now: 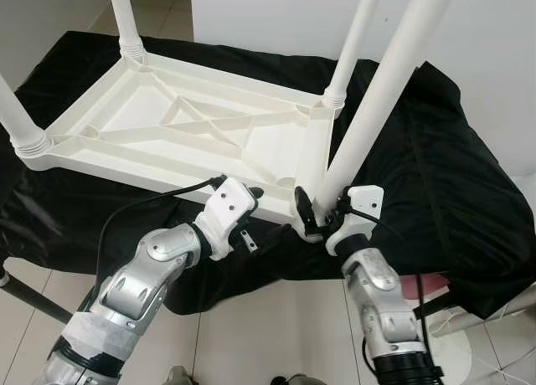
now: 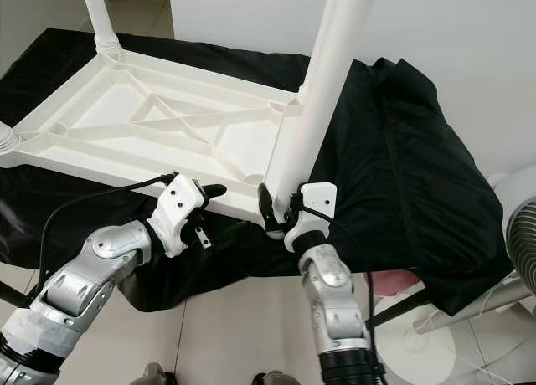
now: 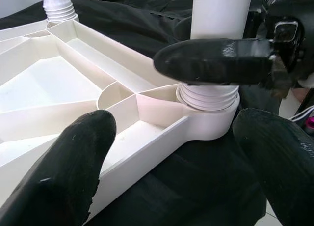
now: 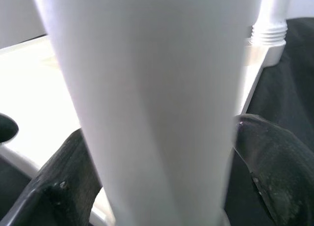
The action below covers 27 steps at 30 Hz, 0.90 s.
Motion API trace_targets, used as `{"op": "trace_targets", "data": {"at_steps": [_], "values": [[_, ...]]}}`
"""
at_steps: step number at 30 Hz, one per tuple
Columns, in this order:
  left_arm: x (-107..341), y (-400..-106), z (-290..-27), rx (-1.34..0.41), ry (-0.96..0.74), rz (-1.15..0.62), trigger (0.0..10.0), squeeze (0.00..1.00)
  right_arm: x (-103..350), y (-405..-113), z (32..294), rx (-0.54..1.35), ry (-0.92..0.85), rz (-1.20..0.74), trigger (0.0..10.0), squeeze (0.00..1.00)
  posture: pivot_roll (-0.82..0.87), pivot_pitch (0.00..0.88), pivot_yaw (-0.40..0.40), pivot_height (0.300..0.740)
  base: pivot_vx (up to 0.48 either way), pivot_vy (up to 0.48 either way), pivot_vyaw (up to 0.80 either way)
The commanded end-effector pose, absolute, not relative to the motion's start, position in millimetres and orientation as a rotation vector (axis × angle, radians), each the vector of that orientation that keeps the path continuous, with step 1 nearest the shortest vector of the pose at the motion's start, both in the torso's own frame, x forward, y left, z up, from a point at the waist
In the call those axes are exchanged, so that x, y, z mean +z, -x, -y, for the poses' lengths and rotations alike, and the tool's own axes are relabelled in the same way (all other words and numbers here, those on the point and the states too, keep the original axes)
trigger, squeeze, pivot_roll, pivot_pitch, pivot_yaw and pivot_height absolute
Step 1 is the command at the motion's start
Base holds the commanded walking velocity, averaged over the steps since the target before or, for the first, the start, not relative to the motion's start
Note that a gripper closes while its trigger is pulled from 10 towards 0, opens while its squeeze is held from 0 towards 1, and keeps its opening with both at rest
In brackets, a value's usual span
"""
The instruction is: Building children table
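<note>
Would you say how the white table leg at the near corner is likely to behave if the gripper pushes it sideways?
The leg looks stiff and smooth, so the right gripper may slip. It is tall and leaning, likely to tip if not yet seated in the tabletop.

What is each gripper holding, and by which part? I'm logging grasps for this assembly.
The right gripper grips the white table leg near its lower end, just above the corner socket. The left gripper, open, holds nothing beside the upturned tabletop.

A white tabletop (image 1: 201,130) with upright white legs (image 1: 381,92) lies on a plain black cloth (image 1: 435,184).
</note>
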State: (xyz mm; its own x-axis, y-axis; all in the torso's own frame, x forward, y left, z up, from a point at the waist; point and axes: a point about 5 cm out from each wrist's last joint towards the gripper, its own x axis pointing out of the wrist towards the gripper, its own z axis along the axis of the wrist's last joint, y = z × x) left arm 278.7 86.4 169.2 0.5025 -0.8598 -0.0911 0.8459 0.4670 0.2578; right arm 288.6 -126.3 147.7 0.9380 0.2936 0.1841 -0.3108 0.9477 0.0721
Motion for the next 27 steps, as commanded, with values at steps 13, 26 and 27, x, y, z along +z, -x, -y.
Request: {"op": "trace_targets", "data": {"at_steps": [13,26,27], "values": [[169.3,-277.0,-80.3,-1.088,-0.303,0.08,10.0,0.0,145.8,-296.6,144.6,0.632,-0.01,0.159,10.0,0.0,0.0,0.027,-0.052,0.74,0.0,0.0,0.0],[169.2,-274.4,-76.0,-1.098,-0.313,0.082,10.0,0.0,140.7,-315.1,151.5,0.75,0.048,0.113,10.0,0.0,0.01,0.029,-0.047,0.74,0.0,0.0,0.0],[169.2,-274.4,-76.0,-1.098,-0.313,0.082,10.0,0.0,140.7,-315.1,151.5,0.75,0.048,0.113,10.0,0.0,0.01,0.029,-0.047,0.74,0.0,0.0,0.0]]}}
